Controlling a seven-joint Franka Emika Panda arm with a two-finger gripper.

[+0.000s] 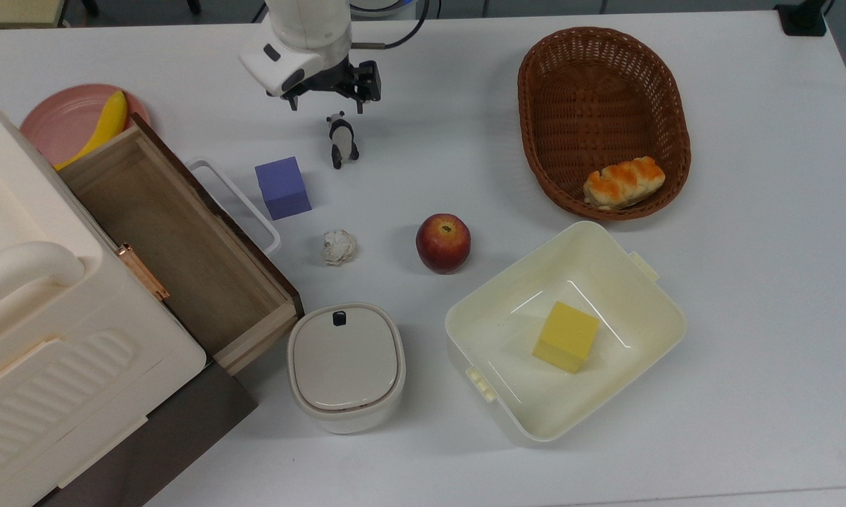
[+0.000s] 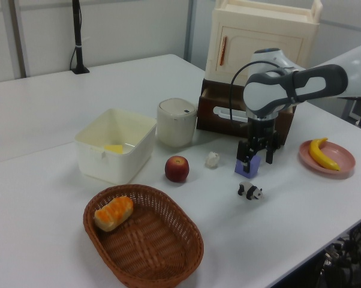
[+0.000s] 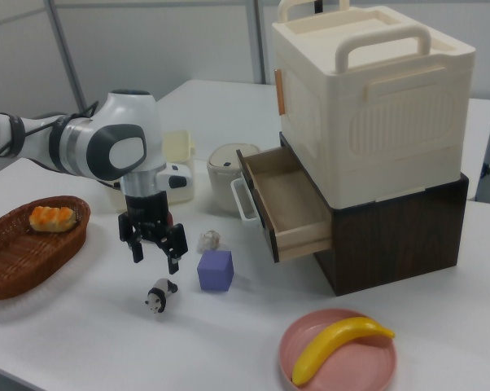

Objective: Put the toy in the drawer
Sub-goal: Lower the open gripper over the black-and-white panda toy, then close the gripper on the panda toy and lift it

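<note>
End effector (image 3: 154,249) — fingers spread wide, empty, poised just above the toy (image 1: 341,139), presumably to straddle it. Toy — lying on the tabletop (image 1: 747,282) beside the purple cube (image 1: 282,187). Drawer (image 1: 176,239) — pulled open, ready to receive.

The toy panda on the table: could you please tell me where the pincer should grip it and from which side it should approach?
Grip the toy panda across its body from above. It lies low on the table, long axis running up-down in the top view, so I would close on its flanks. The open pincer hovers just beyond its head; the purple cube stands clear.
</note>
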